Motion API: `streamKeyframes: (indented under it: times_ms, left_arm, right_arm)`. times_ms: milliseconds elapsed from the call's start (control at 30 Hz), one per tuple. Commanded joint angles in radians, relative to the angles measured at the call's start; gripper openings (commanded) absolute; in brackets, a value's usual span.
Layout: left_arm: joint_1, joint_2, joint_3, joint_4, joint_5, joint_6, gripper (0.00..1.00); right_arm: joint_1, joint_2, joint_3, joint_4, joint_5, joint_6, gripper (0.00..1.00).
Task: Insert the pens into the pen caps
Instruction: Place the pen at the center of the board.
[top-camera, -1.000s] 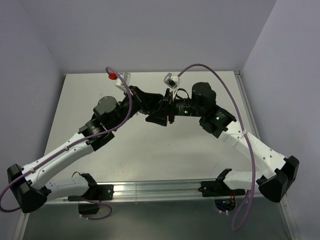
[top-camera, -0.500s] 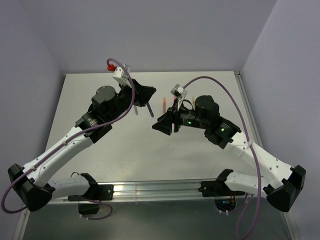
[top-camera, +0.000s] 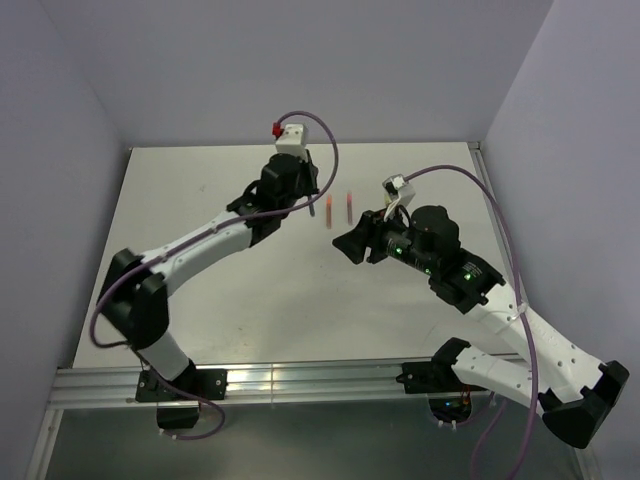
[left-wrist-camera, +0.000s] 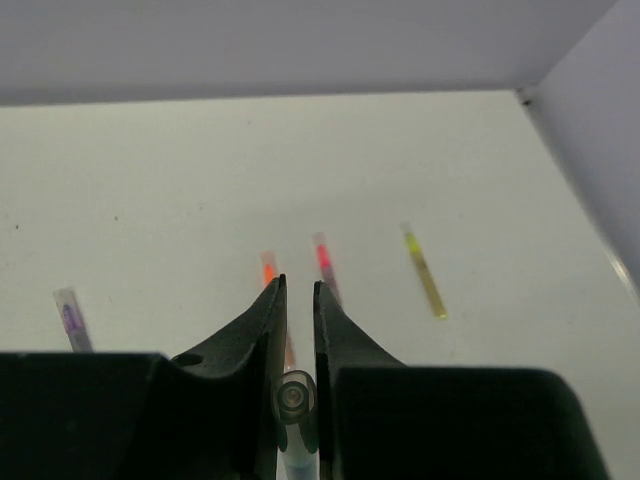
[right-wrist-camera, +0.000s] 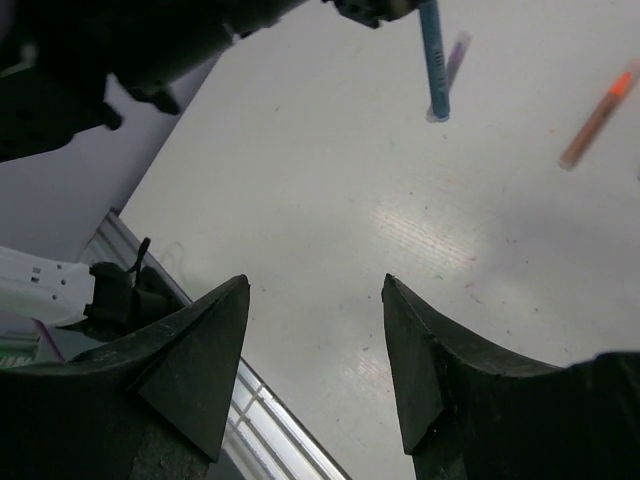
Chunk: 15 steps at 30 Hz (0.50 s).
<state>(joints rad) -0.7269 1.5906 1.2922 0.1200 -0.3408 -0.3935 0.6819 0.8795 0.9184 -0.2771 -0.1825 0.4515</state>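
The left end effector (left-wrist-camera: 298, 292) is clamped on a blue pen (left-wrist-camera: 296, 405). Its jaws are nearly together with the barrel running down between them, so the pen hangs end-down above the table (left-wrist-camera: 150, 180). That hold probably keeps the pen steady and aligned, either for mating with a cap or for setting it down. In the right wrist view the pen's lower end looks paler, but it is too small to tell whether that is a cap.

The right end effector (right-wrist-camera: 315, 290) stands off to one side of the blue pen, jaws apart and empty, seemingly leaving it room.

In the left wrist view, an orange pen (left-wrist-camera: 268, 270) and a pink-red pen (left-wrist-camera: 324, 257) lie side by side on the table just beyond the blue pen. A yellow pen (left-wrist-camera: 425, 285) lies further right and a purple pen (left-wrist-camera: 70, 320) well to the left. No loose cap is visible. Nothing stands between the blue pen and the table below it.
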Motion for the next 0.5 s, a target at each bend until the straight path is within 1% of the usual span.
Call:
streamKeyframes:
  times_ms: [0, 67, 100, 133, 167, 233, 300, 467]
  left_arm:
    - [0.027, 0.179, 0.16, -0.101, -0.066, -0.011, 0.0]
    - [0.044, 0.242, 0.238, -0.118, -0.04, -0.019, 0.0]
    - [0.072, 0.279, 0.277, -0.164, 0.004, -0.043, 0.0]
    - [0.089, 0.358, 0.361, -0.227, 0.034, -0.053, 0.0]
    - [0.115, 0.397, 0.401, -0.259, 0.049, -0.065, 0.0]
    - [0.127, 0.481, 0.465, -0.281, 0.04, -0.053, 0.0]
    - [0.129, 0.531, 0.479, -0.272, 0.029, -0.033, 0.0]
    - [0.15, 0.615, 0.535, -0.304, 0.062, -0.048, 0.0]
  right_arm:
    - [-0.015, -0.028, 0.033, -0.046, 0.07, 0.019, 0.64]
    - [-0.018, -0.034, 0.045, -0.069, 0.077, 0.016, 0.64]
    - [-0.021, -0.037, 0.053, -0.076, 0.078, 0.015, 0.64]
    - [-0.022, -0.046, 0.054, -0.079, 0.08, 0.013, 0.64]
    - [-0.022, -0.05, 0.054, -0.085, 0.081, 0.013, 0.64]
    - [-0.025, -0.065, 0.048, -0.085, 0.08, 0.015, 0.64]
    - [-0.025, -0.073, 0.042, -0.085, 0.083, 0.015, 0.64]
    - [-0.033, -0.07, 0.039, -0.096, 0.074, 0.007, 0.64]
